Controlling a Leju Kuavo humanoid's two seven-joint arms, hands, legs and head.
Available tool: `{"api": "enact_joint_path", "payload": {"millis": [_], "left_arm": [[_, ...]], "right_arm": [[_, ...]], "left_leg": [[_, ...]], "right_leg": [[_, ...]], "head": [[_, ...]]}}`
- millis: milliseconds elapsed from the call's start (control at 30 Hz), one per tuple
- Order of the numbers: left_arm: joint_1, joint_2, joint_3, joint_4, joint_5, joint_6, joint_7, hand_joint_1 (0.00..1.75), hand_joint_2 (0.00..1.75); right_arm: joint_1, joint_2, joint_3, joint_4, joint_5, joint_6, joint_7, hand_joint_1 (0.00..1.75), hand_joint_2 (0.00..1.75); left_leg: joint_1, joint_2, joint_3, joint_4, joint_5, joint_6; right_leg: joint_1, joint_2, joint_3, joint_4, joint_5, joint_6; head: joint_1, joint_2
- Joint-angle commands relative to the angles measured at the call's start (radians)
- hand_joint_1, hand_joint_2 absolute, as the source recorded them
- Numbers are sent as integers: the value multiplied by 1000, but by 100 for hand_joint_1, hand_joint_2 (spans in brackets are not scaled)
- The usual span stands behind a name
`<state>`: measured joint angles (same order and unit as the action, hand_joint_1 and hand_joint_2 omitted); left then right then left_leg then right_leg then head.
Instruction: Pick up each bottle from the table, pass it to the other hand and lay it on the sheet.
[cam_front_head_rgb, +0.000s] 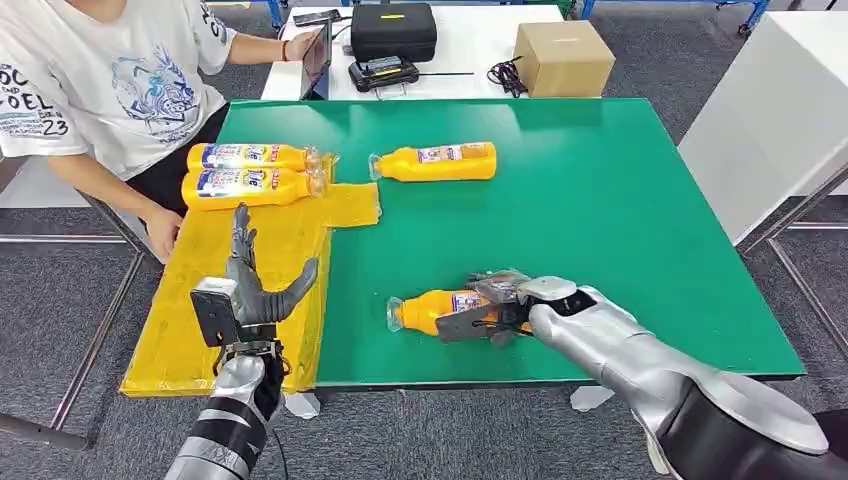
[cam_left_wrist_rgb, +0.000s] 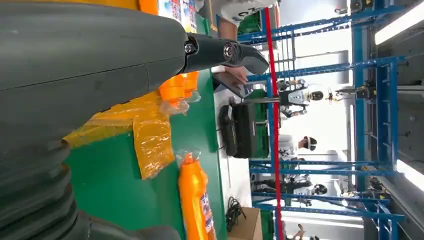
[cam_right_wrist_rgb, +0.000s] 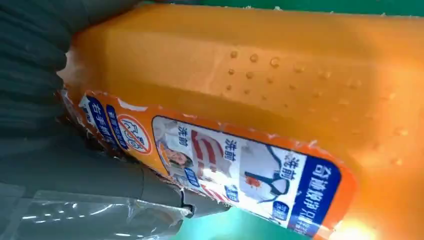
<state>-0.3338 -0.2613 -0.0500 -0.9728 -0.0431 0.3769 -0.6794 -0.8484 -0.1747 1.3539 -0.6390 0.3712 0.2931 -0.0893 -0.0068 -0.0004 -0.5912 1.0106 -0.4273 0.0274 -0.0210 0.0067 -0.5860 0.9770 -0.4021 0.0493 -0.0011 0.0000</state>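
Standing beside the green table (cam_front_head_rgb: 620, 220), I note from the head view the right robot hand (cam_front_head_rgb: 490, 312) wrapped over the near bottle (cam_front_head_rgb: 430, 310), which lies on its side close to the front edge, cap toward the yellow sheet (cam_front_head_rgb: 250, 260). The left robot hand (cam_front_head_rgb: 262, 290) is raised above the sheet, fingers spread, holding nothing. Two bottles (cam_front_head_rgb: 250, 172) lie on the sheet's far end; a further bottle (cam_front_head_rgb: 435, 162) rests on bare table just beside it. A seated person (cam_front_head_rgb: 110, 90) is at the far left corner.

The left wrist view confirms the empty left hand; its dark finger (cam_left_wrist_rgb: 225, 52) stands free of everything, with the sheet and the far bottle beyond.

The right wrist view shows the bottle's label (cam_right_wrist_rgb: 220, 165) pressed close against the hand's fingers (cam_right_wrist_rgb: 100, 175).

Judgement: the grasp appears set around the body. The lift should be level, leaving the cap end exposed for the left hand to take.
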Motion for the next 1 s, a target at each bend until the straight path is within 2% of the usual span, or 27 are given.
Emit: {"api": "enact_joint_path", "payload": {"millis": [33,133,167,233,367,433,467,533,600,667,833,933,1000], "left_arm": [[-15,2,42,33,-2,-5,-19,0,175],[0,7,45,9,-1,-3,-19,0,175],[11,7,49,-7,-1,-3,-19,0,175],[28,7,55,-29,-7,-6,-19,0,175],[30,7,56,-30,-8,-7,-19,0,175],[47,4,65,-54,-16,-2,-19,0,175],[60,2,68,-70,-18,-3,-19,0,175],[85,-2,67,-105,-19,-14,-19,0,175],[95,-8,65,-119,-19,-13,-18,0,175],[98,-9,62,-125,-20,-11,-17,0,175],[120,-10,69,-194,13,12,-17,0,175],[140,-7,77,-260,43,21,-16,0,175],[148,-2,59,-277,81,-25,46,0,175]], "right_arm": [[78,21,-140,27,-17,-107,-21,175,175],[145,-14,-282,-84,-79,-197,-68,175,175],[217,-27,-388,-183,-93,-246,-76,175,175],[320,-24,-520,-316,-44,-291,-65,175,175],[328,-23,-529,-328,-34,-286,-59,175,175],[439,56,-740,-425,-19,-382,-138,175,175],[485,91,-810,-490,21,-438,-163,175,175],[577,174,-943,-655,4,-477,-230,175,175],[616,217,-996,-741,-4,-507,-257,175,175],[624,217,-1004,-755,-4,-502,-251,175,175],[698,301,-1148,-823,-19,-640,-330,175,175],[743,324,-1196,-859,-19,-700,-356,175,175],[775,336,-1223,-876,-19,-737,-394,175,175]], "left_leg": [[2,-2,0,-1,1,-2],[2,-2,0,-1,2,-2],[1,-3,0,-1,2,0],[3,-6,0,-1,1,-1],[1,-4,-2,-1,0,-1],[2,-5,-3,-1,0,-1],[2,-5,-5,-1,0,-1],[2,-5,-7,-1,-1,-2],[1,-5,-12,0,0,-1],[1,-6,-14,1,-1,-1],[2,-11,-16,1,0,-1],[2,-9,-17,1,-1,-1],[1,-10,-17,1,0,-1]], "right_leg": [[2,-2,1,-2,1,-2],[2,-3,1,-2,1,-2],[1,-3,2,-2,0,-1],[3,-4,3,-3,0,-2],[1,-2,1,-1,-1,-1],[2,-2,0,-1,-1,-1],[2,-3,-2,-1,0,-1],[2,-3,-3,-1,-1,-2],[1,-3,-8,1,-1,-1],[1,-4,-10,2,-2,-1],[2,-9,-10,0,-3,-1],[1,-7,-11,1,-2,-1],[1,-9,-11,0,-2,-1]], "head": [[0,0],[0,0],[0,0],[0,0],[0,0],[0,0],[0,0],[0,0],[0,0],[0,0],[0,0],[0,0],[0,0]]}}
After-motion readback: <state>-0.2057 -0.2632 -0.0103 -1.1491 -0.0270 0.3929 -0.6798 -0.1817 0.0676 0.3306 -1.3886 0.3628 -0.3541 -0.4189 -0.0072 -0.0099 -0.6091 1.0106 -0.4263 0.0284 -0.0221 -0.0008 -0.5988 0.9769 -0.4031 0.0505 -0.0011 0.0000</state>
